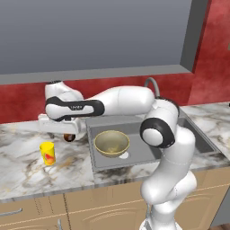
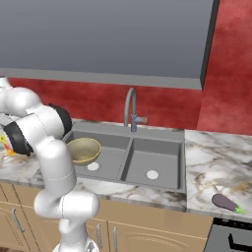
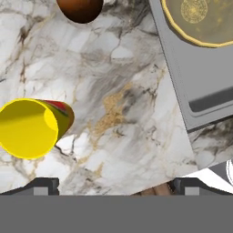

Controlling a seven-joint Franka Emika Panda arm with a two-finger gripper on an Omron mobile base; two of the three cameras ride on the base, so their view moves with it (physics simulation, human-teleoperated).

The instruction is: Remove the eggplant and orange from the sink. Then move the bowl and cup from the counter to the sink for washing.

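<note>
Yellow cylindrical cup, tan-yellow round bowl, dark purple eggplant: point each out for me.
yellow cylindrical cup (image 1: 47, 152): left base view, its side.
tan-yellow round bowl (image 1: 111, 143): left base view, speckled inside.
dark purple eggplant (image 2: 224, 202): right base view, its body.

The orange (image 3: 80, 9) and bowl (image 3: 200, 22) are cut off by the hand view's top edge.

A glossy white, rounded-segment robot arm (image 1: 168, 179) at the frame's lower right, with black bands at its joints and two small dark fingertips (image 3: 43, 185).
</note>
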